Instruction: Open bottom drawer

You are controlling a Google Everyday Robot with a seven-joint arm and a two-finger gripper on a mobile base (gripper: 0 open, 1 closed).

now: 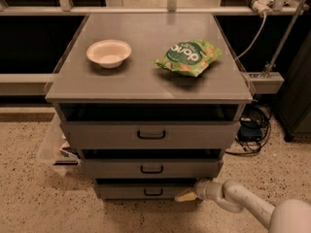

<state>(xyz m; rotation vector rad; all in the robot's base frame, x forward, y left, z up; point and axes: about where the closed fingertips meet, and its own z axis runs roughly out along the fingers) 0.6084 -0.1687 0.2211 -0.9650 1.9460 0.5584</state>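
The bottom drawer (pixel 124 191) is the lowest, narrowest grey front of the grey cabinet, with a small black bar handle (pixel 153 192) at its centre. My gripper (pixel 185 195) comes in from the lower right on a white arm. Its pale tip lies against the right part of the bottom drawer's front, to the right of the handle. The mid-sized drawer (pixel 151 168) and the tallest top drawer (pixel 150 135) sit above it, each with a black handle.
On the cabinet top (pixel 146 81) stand a white bowl (pixel 109 53) and a green snack bag (pixel 189 57). A clear plastic bin (pixel 53 149) sits on the floor at the cabinet's left. Black cables (pixel 252 130) lie at the right, beside a dark cabinet (pixel 299 106).
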